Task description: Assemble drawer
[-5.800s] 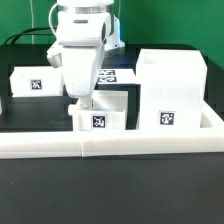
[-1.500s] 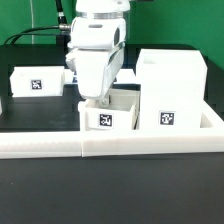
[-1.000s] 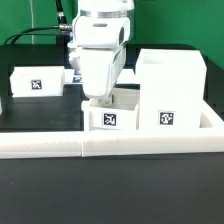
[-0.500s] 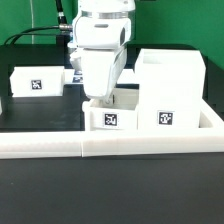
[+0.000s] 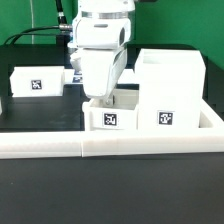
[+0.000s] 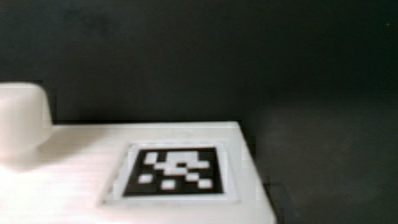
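In the exterior view, the drawer's large white housing [image 5: 170,92] stands on the right with a tag on its front. A small white tray [image 5: 111,117] with a tag sits right against the housing's left side. My gripper [image 5: 98,101] reaches down onto the tray's left rear wall and looks shut on it; the fingertips are partly hidden. A second tagged tray [image 5: 34,82] stands apart on the left. The wrist view shows a white tagged surface [image 6: 175,172] and a rounded white knob [image 6: 20,120] over the black table; no fingers show there.
A long low white border rail [image 5: 110,146] runs along the front and up the right side of the housing. The marker board [image 5: 128,74] lies behind the arm. Black cables hang at the back left.
Since the earliest frame my gripper and the small tray have moved toward the exterior view's right, up to the housing. Over the last second nothing visibly moves.
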`<state>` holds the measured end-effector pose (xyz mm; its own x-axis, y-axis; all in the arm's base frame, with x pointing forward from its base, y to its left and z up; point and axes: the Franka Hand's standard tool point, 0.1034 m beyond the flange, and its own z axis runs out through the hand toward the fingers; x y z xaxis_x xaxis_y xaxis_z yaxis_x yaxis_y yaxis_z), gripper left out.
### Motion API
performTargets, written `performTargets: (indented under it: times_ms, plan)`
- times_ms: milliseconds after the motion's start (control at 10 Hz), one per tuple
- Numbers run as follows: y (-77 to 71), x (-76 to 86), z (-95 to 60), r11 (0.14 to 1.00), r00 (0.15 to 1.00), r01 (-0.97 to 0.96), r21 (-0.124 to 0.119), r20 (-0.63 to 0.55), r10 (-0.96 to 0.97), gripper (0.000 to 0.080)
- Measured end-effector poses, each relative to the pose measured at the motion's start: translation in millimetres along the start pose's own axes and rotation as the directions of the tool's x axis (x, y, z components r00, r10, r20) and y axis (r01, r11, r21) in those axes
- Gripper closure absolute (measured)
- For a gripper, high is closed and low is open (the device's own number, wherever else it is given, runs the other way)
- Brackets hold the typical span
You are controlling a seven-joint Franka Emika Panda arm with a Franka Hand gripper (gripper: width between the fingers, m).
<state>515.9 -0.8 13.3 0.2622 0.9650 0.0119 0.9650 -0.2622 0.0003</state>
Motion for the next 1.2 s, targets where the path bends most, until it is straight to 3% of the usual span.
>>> performTargets:
  times_ms: [200, 900, 1200]
  plan:
    - [3.4, 7.9, -0.7, 1.000, 1.000, 0.026, -0.003, 0.004, -0.026, 0.0755]
    - [6.1, 10.3, 1.2, 0.997, 0.996, 0.083, 0.000, 0.011, -0.083, 0.0755]
    - [7.3, 2.7, 1.5, 0.999, 0.999, 0.037, 0.001, 0.007, -0.037, 0.0755]
